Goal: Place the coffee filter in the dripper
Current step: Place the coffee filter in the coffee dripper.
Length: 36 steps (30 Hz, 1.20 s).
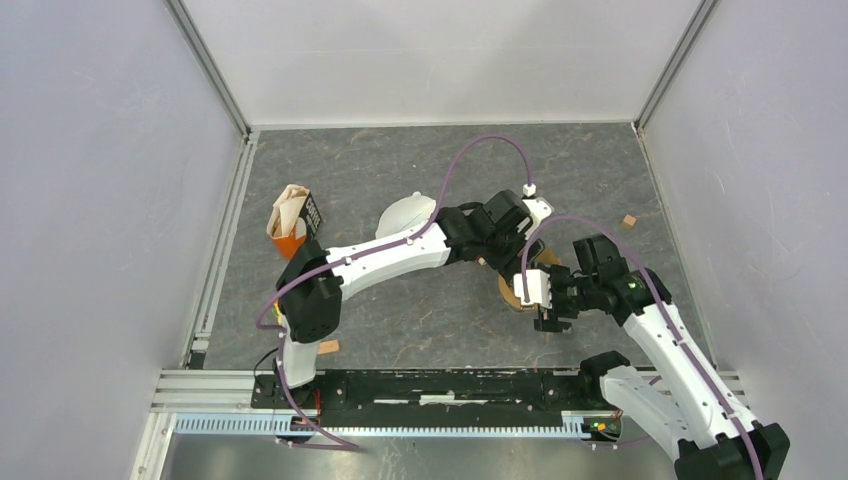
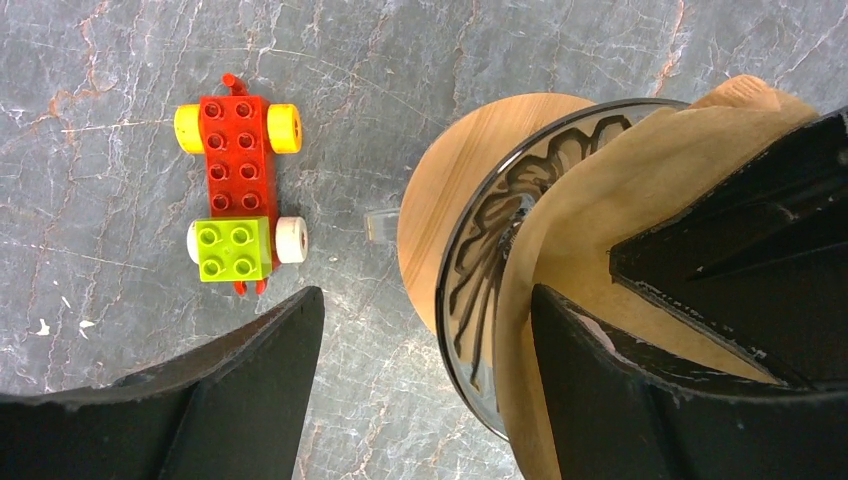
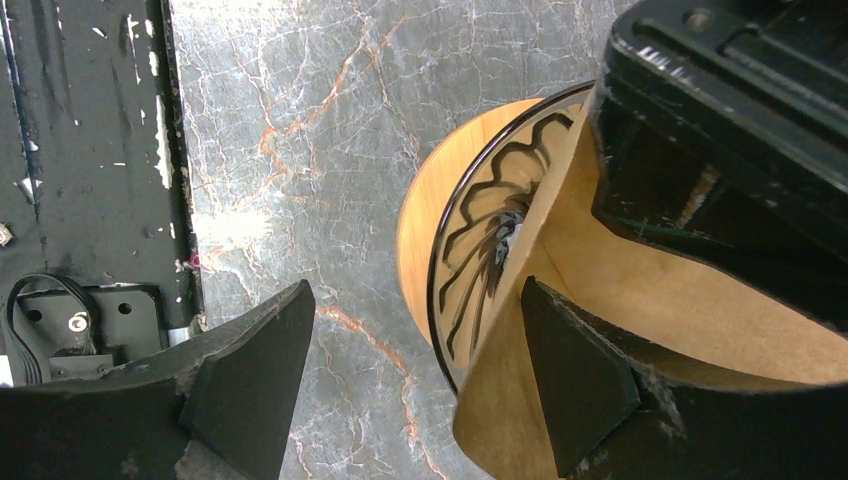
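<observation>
Left gripper (image 2: 425,300) and right gripper (image 3: 417,290) both spread wide at the dripper (image 2: 480,240) — one finger each inside the coffee filter (image 2: 600,190).

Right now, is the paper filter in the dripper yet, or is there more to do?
Nearly done. The filter already sits in the dripper, though one side stands off its ribs. The left end effector and right end effector are open at the filter's edge, gripping nothing. Probably left: settle it flat and back away.
</observation>
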Each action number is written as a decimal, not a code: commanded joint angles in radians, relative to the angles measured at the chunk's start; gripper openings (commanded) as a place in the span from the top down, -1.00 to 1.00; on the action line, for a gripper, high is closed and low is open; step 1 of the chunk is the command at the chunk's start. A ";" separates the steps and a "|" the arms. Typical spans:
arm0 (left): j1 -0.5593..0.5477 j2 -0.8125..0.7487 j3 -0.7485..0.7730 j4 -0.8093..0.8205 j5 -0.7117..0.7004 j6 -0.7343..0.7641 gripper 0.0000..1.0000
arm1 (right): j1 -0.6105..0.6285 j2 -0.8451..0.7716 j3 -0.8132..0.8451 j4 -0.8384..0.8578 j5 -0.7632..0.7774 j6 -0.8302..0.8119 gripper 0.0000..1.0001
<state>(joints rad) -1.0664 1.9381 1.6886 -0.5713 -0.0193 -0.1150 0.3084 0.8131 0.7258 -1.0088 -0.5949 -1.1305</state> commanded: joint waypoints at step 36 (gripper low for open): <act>0.009 0.014 0.025 0.021 0.073 0.009 -0.65 | 0.031 -0.010 0.088 -0.022 -0.001 0.046 -0.67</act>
<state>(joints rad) -1.0615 1.9511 1.6695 -0.5537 0.0357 -0.1146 0.3340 0.8139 0.7753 -1.0077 -0.5686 -1.0962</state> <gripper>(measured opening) 0.824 0.833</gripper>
